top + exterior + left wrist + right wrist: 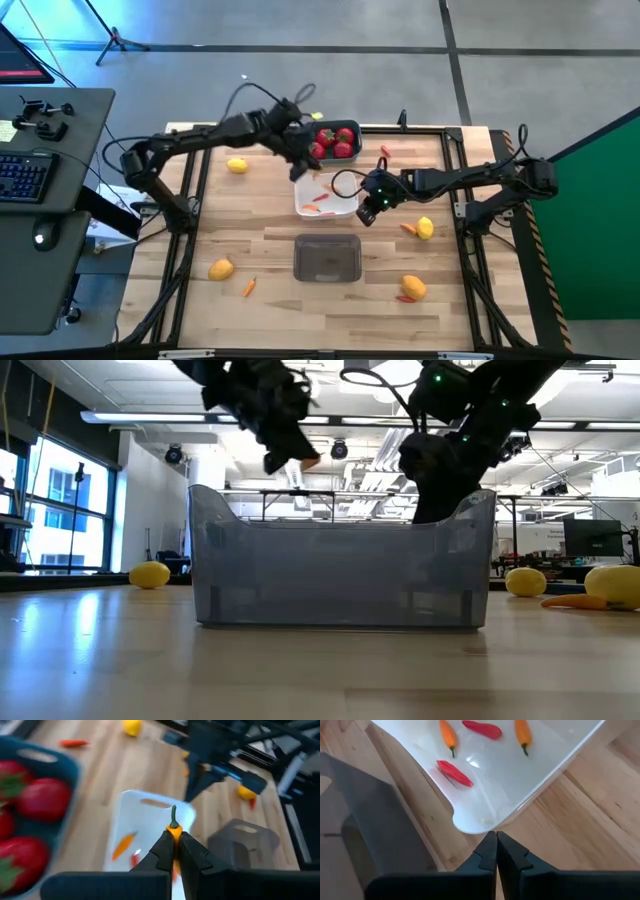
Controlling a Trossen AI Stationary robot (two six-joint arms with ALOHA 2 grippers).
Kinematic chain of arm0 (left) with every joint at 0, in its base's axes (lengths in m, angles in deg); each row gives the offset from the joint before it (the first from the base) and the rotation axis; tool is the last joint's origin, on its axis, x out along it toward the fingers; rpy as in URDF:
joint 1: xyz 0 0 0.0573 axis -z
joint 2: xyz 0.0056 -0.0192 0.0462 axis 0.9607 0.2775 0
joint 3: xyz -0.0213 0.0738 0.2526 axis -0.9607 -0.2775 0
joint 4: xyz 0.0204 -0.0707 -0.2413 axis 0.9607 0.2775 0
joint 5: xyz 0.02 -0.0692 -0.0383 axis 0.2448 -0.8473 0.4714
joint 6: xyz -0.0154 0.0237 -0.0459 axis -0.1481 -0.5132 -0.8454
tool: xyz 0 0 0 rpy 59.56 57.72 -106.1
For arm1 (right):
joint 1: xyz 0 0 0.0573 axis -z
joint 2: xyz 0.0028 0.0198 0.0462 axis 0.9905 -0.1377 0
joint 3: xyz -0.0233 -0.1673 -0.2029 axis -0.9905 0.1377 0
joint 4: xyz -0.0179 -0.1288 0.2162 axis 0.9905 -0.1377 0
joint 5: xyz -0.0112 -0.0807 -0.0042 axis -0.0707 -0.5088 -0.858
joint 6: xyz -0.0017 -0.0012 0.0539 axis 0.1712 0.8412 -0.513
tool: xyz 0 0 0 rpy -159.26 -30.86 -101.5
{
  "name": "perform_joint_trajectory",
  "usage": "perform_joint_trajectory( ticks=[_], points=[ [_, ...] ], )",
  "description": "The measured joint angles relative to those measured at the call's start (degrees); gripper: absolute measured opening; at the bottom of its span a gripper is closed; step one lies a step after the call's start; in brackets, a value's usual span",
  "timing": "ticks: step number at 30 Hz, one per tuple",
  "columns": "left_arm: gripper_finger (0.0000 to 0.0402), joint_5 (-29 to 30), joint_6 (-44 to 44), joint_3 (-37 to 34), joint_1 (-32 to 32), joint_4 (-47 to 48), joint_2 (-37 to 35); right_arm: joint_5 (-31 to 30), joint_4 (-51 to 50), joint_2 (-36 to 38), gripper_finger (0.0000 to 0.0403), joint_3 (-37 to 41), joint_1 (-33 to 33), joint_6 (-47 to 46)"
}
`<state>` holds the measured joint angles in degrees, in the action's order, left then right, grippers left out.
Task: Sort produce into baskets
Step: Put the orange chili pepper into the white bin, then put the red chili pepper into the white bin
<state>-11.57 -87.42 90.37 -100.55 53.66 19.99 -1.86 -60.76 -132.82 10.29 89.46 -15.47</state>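
My left gripper hangs over the white basket and is shut on a small orange pepper with a green stem. In the white basket lie orange peppers and red pieces. The blue basket at the far side holds red strawberries. The translucent grey basket stands nearer and fills the low view. My right gripper is shut and empty, at the white basket's corner on its right side. My left gripper pinches the pepper's body between its two fingers, just below the green stem, which sticks out past the fingertips. The pepper is lifted clear above the white basket. My right gripper's shut fingertips stand at the white basket's corner rim; whether they touch it I cannot tell.
Lemons lie on the table at the far left, near left, right and near right. Loose peppers lie at the near left, beside the right lemon and near the blue basket.
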Motion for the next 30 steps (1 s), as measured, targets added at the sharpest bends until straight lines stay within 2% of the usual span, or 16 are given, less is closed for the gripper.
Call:
perform_joint_trajectory(
  ticks=[2,6,11,17,20,25,30],
  points=[
    [0.0001,0.99,-0.9,-0.02,2.38,-1.26,1.48,0.11,0.28,0.0,0.0,0.0,0.11,-0.34],
    [0.0001,6.71,-1.8,-0.02,6.02,-2.87,5.03,0.12,0.4,0.0,0.0,0.0,0.11,-0.35],
    [0.0001,8.01,-2.99,-0.04,8.71,-3.15,10.34,0.1,0.04,0.74,0.0,0.0,0.24,-0.3],
    [0.0013,10.78,-3.14,-0.09,9.64,-3.28,15.05,0.62,-4.96,3.56,0.0,0.0,1.48,1.79],
    [0.003,10.83,-3.98,-0.09,9.2,-3.05,15.19,1.44,-7.12,5.95,0.0,0.0,2.12,3.32],
    [0.0069,10.5,-4.18,-0.09,8.19,-3.08,14.31,7.88,-11.18,9.15,0.0,0.0,3.12,4.56],
    [0.0108,10.46,-2.08,-0.09,7.13,-2.48,11.14,11.43,-16.64,10.55,0.0016,0.0,2.75,4.36]
  ],
)
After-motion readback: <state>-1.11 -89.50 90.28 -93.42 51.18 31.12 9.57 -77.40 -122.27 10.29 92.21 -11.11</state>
